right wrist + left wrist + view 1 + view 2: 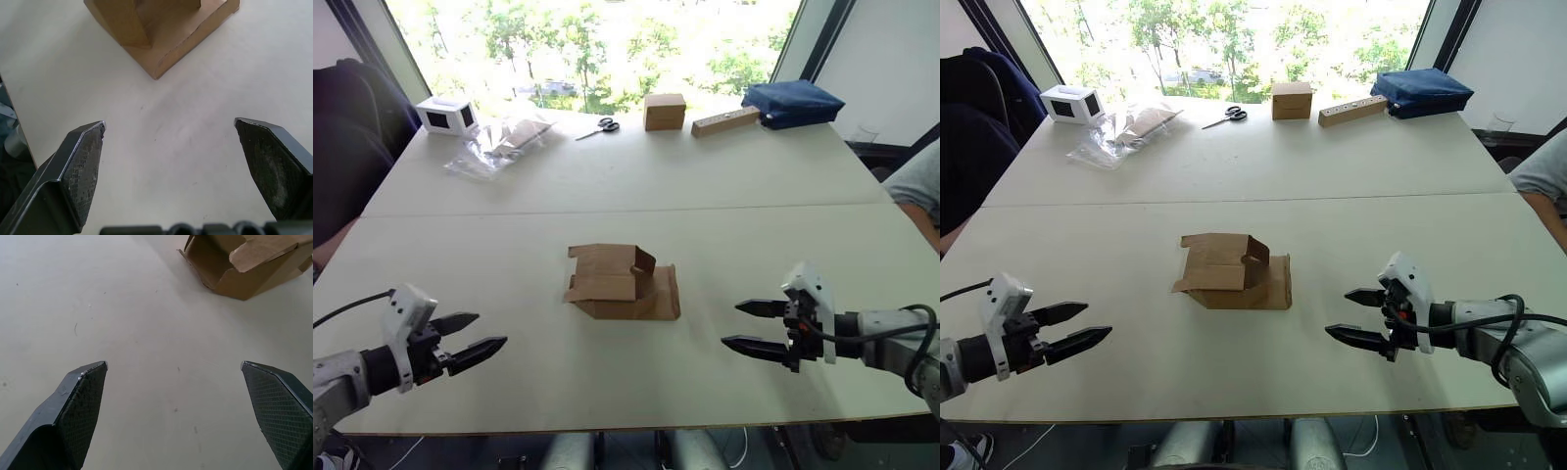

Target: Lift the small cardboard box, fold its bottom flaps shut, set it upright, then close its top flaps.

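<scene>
The small cardboard box [622, 284] lies flaps-open mid-table; left gripper [478, 333] and right gripper [745, 325] flank it, both spread wide, empty.

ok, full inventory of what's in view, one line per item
cardboard box: 1, brown, lying on its side with flaps loose, middle of the near table, between the two grippers
small cardboard cube: 1, tan, far side of the table
white box: 1, white with dark panels, far left corner
plastic bag: 1, clear with something tan inside, beside the white box
scissors: 1, dark handles, far side, left of the cube
wooden block: 1, light wood, long, right of the cube
pouch: 1, dark blue, far right corner
table: 1, off-white, seam across the middle
left gripper: 1, black fingers, open, near left edge
right gripper: 1, black fingers, open, near right edge
</scene>
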Available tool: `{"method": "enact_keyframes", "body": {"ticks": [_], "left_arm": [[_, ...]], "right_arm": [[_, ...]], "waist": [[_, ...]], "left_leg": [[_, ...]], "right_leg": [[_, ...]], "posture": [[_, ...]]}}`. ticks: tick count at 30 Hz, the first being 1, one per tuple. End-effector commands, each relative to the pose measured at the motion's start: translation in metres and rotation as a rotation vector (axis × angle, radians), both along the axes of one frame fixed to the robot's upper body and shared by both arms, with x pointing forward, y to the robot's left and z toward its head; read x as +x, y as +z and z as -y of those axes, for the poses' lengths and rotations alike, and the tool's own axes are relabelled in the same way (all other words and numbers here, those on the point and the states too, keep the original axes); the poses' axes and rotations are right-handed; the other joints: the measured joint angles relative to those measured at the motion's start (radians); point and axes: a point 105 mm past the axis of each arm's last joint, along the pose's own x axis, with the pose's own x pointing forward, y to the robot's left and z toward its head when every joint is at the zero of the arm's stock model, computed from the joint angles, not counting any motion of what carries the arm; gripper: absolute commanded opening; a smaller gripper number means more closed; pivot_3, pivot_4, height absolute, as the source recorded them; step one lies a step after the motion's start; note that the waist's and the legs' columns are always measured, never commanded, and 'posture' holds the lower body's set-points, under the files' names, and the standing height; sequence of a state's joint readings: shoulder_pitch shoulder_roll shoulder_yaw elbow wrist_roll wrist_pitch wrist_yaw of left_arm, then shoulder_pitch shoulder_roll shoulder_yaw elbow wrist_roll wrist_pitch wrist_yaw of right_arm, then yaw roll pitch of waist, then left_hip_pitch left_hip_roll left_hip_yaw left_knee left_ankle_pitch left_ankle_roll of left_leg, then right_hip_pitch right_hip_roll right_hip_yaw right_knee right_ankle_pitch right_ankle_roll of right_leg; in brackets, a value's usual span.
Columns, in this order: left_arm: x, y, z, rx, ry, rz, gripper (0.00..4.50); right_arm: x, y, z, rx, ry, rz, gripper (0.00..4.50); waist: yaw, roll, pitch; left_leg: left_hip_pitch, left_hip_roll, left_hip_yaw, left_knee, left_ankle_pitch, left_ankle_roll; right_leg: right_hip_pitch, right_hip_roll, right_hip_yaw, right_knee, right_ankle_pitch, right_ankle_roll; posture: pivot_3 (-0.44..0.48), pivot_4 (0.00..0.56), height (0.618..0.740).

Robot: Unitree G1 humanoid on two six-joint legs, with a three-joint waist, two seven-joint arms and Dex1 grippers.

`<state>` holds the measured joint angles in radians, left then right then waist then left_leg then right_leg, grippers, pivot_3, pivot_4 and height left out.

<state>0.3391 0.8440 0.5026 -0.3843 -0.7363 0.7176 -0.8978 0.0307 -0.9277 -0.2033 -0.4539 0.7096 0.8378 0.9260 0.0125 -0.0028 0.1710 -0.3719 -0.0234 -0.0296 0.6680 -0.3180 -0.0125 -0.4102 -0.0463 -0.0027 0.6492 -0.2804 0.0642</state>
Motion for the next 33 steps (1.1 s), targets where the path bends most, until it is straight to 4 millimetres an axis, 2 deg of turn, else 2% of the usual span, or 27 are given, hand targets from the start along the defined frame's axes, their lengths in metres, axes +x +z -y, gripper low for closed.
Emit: {"method": "enact_keyframes", "body": {"ticks": [1, 4, 7, 12, 15, 18, 20, 28, 31, 33], "left_arm": [[0.004, 0.010, -0.006, 0.044, -0.006, 0.051, 4.50], [0.012, 0.014, -0.005, 0.026, 0.006, 0.057, 4.50], [0.020, 0.022, -0.002, 0.025, -0.009, 0.075, 4.50], [0.034, 0.034, -0.001, 0.002, -0.046, 0.075, 4.50], [0.039, 0.042, 0.009, -0.110, -0.138, -0.045, 4.50], [0.047, 0.049, 0.025, -0.264, -0.238, -0.151, 4.50], [0.054, 0.047, 0.033, -0.301, -0.275, -0.188, 4.50], [0.093, 0.017, 0.067, -0.476, -0.277, -0.426, 4.50], [0.107, 0.021, 0.079, -0.535, -0.279, -0.454, 4.50], [0.110, 0.022, 0.087, -0.548, -0.307, -0.478, 4.50]], "right_arm": [[0.002, 0.006, -0.001, -0.012, 0.002, 0.050, 4.46], [0.005, 0.006, 0.001, -0.012, -0.012, 0.054, 4.46], [0.011, 0.016, 0.003, -0.004, -0.037, 0.092, 4.46], [0.008, 0.026, 0.007, 0.000, -0.072, 0.109, 4.46], [0.001, 0.039, 0.001, 0.033, -0.066, 0.132, 4.46], [-0.006, 0.050, -0.018, 0.035, -0.017, 0.174, 4.46], [-0.009, 0.053, -0.027, 0.029, 0.002, 0.192, 4.46], [-0.023, 0.050, -0.053, -0.052, 0.050, 0.253, 4.46], [-0.029, 0.050, -0.057, -0.078, 0.059, 0.266, 4.46], [-0.032, 0.051, -0.061, -0.091, 0.066, 0.278, 4.46]], "waist": [[0.000, 0.000, 0.000], [0.002, 0.000, 0.000], [0.000, 0.000, 0.000], [0.000, 0.000, 0.000], [-0.002, 0.000, 0.000], [0.001, -0.001, 0.000], [0.001, 0.000, 0.000], [-0.004, -0.003, 0.001], [-0.001, -0.005, 0.001], [-0.001, -0.005, 0.001]], "left_leg": [[0.000, 0.000, 0.000, 0.000, 0.000, 0.000], [0.000, 0.000, 0.000, 0.000, 0.000, 0.000], [0.000, 0.000, 0.000, 0.000, 0.000, 0.000], [0.000, 0.000, 0.000, 0.000, 0.000, 0.000], [0.000, 0.000, 0.000, 0.000, 0.000, 0.000], [-0.001, 0.000, 0.000, 0.000, 0.000, 0.000], [-0.001, 0.000, 0.000, 0.000, 0.000, 0.000], [-0.002, -0.001, 0.000, 0.000, 0.000, 0.000], [-0.002, -0.001, 0.000, 0.002, 0.000, 0.000], [-0.002, -0.001, 0.000, 0.002, 0.000, 0.000]], "right_leg": [[0.000, 0.000, 0.000, 0.000, 0.000, 0.000], [0.000, 0.000, 0.000, 0.000, 0.000, 0.000], [0.000, 0.000, 0.000, 0.000, 0.000, 0.000], [-0.001, 0.000, 0.000, 0.000, 0.000, 0.000], [-0.001, 0.000, 0.000, 0.000, 0.000, 0.000], [-0.001, 0.000, 0.000, 0.002, 0.000, 0.000], [-0.001, 0.000, -0.001, 0.002, 0.000, 0.000], [-0.002, 0.001, -0.001, 0.002, 0.001, 0.001], [-0.003, 0.001, -0.001, 0.003, 0.001, 0.001], [-0.002, 0.002, -0.001, 0.004, 0.001, 0.001]], "posture": [[0.000, 0.150, 0.740], [0.000, 0.150, 0.740], [0.000, 0.150, 0.740], [0.000, 0.150, 0.740], [0.000, 0.150, 0.740], [0.000, 0.150, 0.740], [0.000, 0.150, 0.740], [0.000, 0.150, 0.740], [0.000, 0.150, 0.740], [0.000, 0.150, 0.740]]}}
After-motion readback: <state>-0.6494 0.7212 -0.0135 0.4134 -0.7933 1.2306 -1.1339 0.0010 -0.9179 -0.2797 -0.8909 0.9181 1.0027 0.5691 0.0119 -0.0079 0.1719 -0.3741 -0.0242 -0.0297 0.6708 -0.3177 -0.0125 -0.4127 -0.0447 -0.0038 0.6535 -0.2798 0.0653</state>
